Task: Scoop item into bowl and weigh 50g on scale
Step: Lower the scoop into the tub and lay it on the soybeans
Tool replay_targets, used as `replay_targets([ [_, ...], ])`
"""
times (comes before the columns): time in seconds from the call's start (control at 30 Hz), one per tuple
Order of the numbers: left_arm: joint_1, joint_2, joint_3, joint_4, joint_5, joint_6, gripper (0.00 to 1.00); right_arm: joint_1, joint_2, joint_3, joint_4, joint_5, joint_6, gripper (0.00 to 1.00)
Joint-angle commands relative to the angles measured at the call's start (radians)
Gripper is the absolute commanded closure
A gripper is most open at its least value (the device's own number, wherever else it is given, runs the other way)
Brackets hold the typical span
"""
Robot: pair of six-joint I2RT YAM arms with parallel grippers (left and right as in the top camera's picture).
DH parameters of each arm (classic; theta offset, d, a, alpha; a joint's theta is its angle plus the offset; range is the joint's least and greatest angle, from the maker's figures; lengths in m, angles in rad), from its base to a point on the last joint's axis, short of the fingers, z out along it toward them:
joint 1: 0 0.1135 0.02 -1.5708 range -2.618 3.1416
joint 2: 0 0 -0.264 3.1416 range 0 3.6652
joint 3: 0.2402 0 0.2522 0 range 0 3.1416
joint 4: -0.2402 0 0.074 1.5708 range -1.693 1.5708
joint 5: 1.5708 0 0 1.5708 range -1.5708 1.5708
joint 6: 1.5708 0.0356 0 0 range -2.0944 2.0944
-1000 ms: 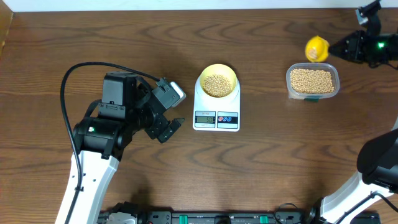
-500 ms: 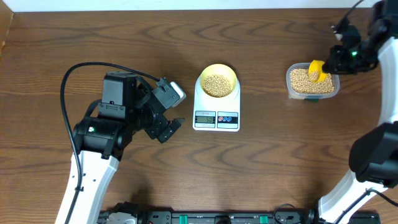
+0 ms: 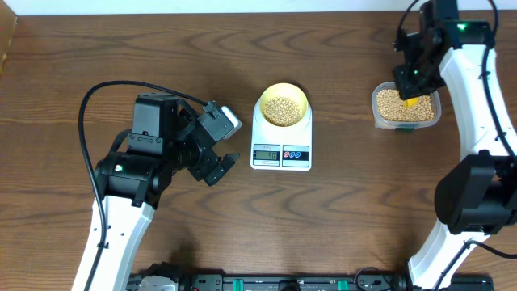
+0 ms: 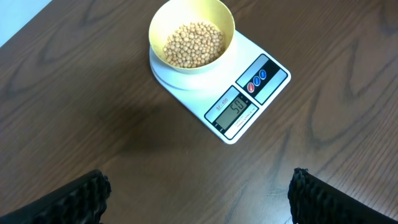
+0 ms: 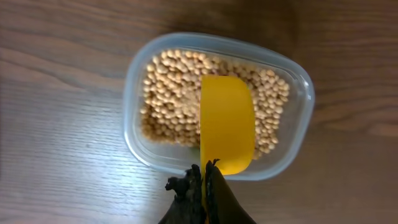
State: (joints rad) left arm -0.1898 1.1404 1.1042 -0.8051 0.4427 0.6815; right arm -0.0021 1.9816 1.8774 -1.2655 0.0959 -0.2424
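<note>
Table: dark brown wooden tabletop [image 3: 339,226] that carries everything. Round beans dropped on it would roll far.
Left gripper: black two-finger gripper [image 3: 220,167], fingers spread wide and holding nothing, hovering just left of the scale. A stray swing could nudge the scale and upset its reading.
Right gripper: black two-finger gripper [image 5: 205,177], fingers pinched tight on the end of the scoop's handle, above the tub at the far right. With so thin a pinch, the handle may twist under load.
Scale: white rounded-rectangular digital kitchen scale [image 4: 249,102] at table centre. The display appears to read fifty, though the digits are small. If so, another scoopful would overshoot the target.
Tub: clear rectangular plastic tub [image 5: 301,106], well apart from the scale and part full of beans. It looks light, so the scoop catching its wall could drag or tip it.
Bowl: small round pale yellow bowl [image 4: 217,15], sitting on the scale's platform.
Scoop: bright yellow long-handled plastic scoop [image 5: 227,124], over the tub's beans. Whether it touches them cannot be told.
Beans: small round beige-tan beans, a layer in the bowl [image 4: 193,45] and many more in the tub [image 5: 171,99]. None lie on the table.
</note>
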Motion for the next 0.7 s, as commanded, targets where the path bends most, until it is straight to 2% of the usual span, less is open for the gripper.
replay_targets([
  [0.0, 0.005, -0.011, -0.008, -0.002, 0.01, 0.006, 0.06, 0.023, 0.0, -0.001, -0.011, 0.094, 0.013, 0.98],
  [0.17, 0.005, -0.011, -0.008, -0.002, 0.01, 0.006, 0.06, 0.033, 0.0, -0.001, -0.012, 0.054, 0.035, 0.99],
  [0.43, 0.005, -0.011, -0.008, -0.002, 0.01, 0.006, 0.06, 0.02, 0.0, -0.011, 0.029, -0.264, 0.169, 0.99],
  [0.67, 0.005, -0.011, -0.008, -0.002, 0.01, 0.006, 0.06, 0.021, 0.0, -0.079, 0.061, -0.338, 0.258, 0.99],
])
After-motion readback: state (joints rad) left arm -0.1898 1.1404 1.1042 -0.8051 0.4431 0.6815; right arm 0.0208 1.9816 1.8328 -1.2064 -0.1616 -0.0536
